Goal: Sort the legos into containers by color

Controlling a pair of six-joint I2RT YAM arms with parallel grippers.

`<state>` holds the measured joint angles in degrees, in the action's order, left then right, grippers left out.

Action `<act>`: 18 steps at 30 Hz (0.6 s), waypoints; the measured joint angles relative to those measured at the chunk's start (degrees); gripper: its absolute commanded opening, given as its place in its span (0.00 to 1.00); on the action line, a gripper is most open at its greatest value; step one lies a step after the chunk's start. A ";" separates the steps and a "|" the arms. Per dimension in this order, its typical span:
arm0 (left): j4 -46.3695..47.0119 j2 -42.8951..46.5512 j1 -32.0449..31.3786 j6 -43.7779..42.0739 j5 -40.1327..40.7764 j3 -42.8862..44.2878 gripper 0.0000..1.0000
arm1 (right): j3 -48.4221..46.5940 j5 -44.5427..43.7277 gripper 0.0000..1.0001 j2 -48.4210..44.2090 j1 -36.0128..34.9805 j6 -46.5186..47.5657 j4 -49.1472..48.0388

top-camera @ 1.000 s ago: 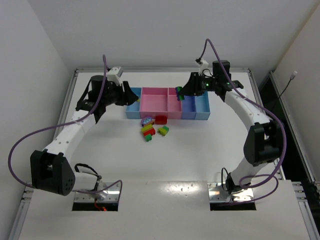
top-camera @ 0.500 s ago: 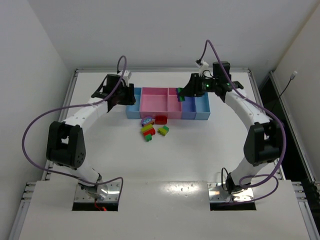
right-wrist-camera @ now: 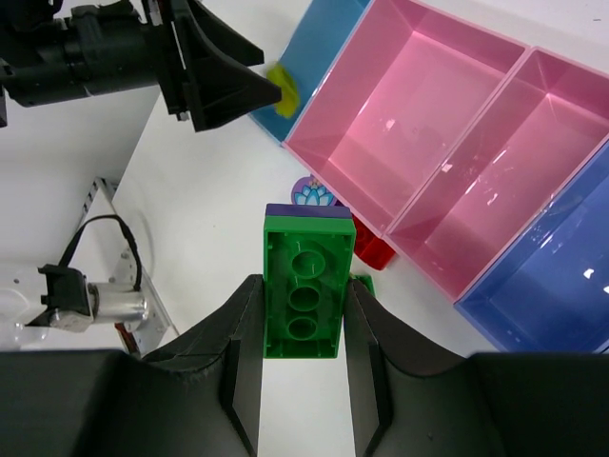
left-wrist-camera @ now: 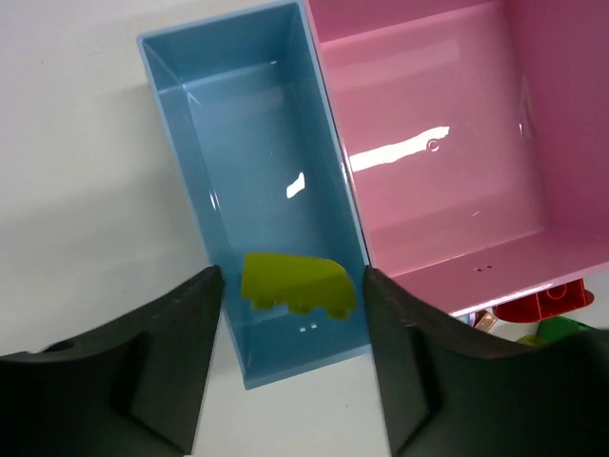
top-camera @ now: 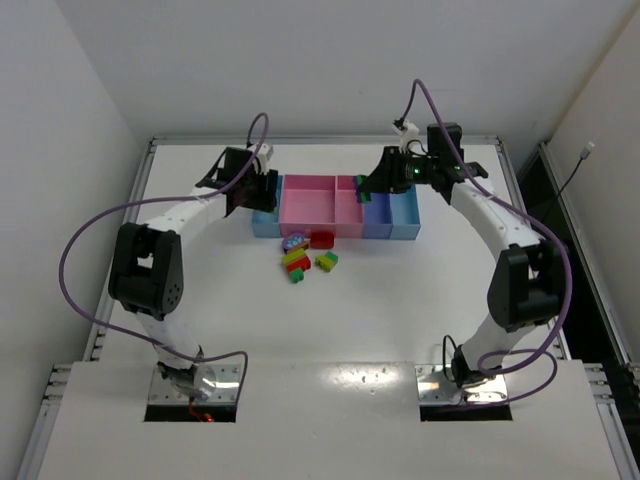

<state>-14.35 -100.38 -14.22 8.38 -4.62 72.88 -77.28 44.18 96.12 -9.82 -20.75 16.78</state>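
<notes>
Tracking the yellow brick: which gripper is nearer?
Left. Left gripper straddles the yellow brick over the light blue end bin; right gripper, holding a green brick, is across the pink bins.

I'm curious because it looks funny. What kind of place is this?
Probably a robot lab bench: two robot arms bolted to a white table, white walls around, the right gripper holding a green lego by the sorting bins.

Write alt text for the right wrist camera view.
The right hand grips a green rectangular plastic brick above the white table, with two pink plastic bins and a periwinkle-blue plastic bin just beyond it.
</notes>
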 measured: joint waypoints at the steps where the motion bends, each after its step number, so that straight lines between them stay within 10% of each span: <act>1: -0.07 -0.33 -0.02 -0.24 0.04 0.00 0.79 | 0.00 0.00 0.00 0.07 0.00 0.04 0.00; 10: 1.51 -0.35 0.92 -0.44 -3.69 -0.44 0.88 | 0.00 3.32 0.00 0.94 0.42 -0.13 -0.48; 18: 6.58 7.93 8.94 1.57 -37.42 -3.98 0.81 | 1.53 18.78 0.00 4.61 1.11 -11.47 -12.52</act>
<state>-7.77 -92.44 -5.28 9.96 -42.04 68.90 -75.75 62.96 100.73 -8.71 -32.23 4.25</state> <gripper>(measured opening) 0.840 0.342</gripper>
